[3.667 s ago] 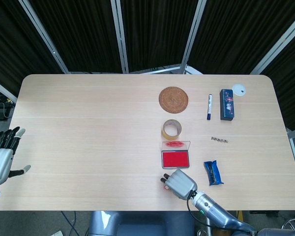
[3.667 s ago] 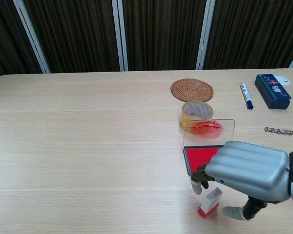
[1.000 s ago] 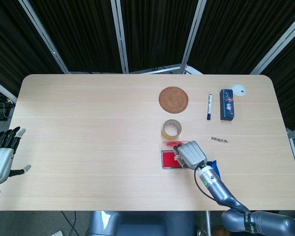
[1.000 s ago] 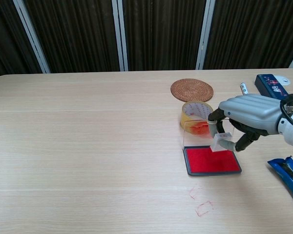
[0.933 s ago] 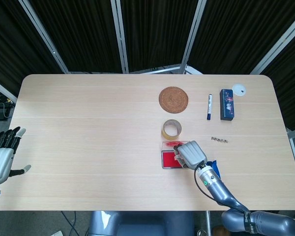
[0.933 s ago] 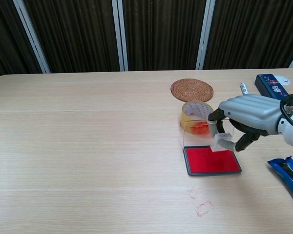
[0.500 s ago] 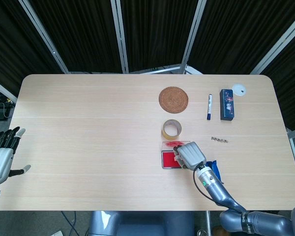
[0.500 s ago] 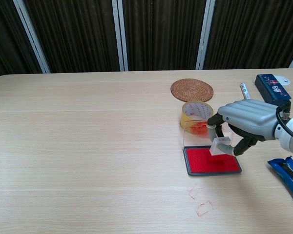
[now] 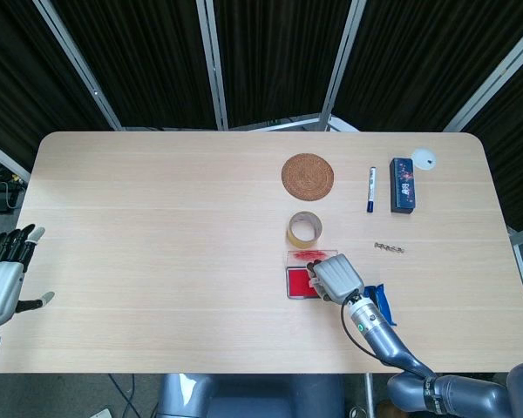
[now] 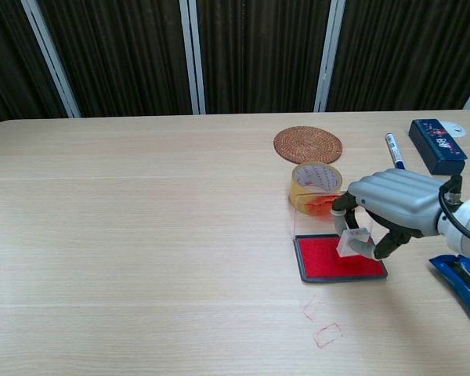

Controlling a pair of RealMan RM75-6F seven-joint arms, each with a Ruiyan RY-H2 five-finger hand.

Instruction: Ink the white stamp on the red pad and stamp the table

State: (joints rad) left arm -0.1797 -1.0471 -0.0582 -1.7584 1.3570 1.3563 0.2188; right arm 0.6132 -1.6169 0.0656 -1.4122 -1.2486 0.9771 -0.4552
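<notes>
My right hand (image 10: 395, 205) (image 9: 334, 279) holds the white stamp (image 10: 352, 241) between thumb and fingers, its base down on the red pad (image 10: 329, 262) (image 9: 300, 282). The pad's clear lid (image 10: 323, 211) stands open behind it, smeared with red ink. In the head view the hand hides the stamp. Two faint red stamp prints (image 10: 323, 327) mark the table in front of the pad. My left hand (image 9: 4, 280) hovers open at the table's far left edge, fingers spread, holding nothing.
A roll of tape (image 10: 315, 182) and a woven coaster (image 10: 307, 144) lie behind the pad. A blue snack wrapper (image 10: 464, 283) lies to its right. A marker (image 10: 395, 153), a dark blue box (image 10: 436, 145) and a small chain (image 9: 389, 248) sit farther back.
Since the earliest frames my right hand lifted the stamp off the table near the front edge and carried it over the pad. In the last second it lowered the stamp onto the red ink.
</notes>
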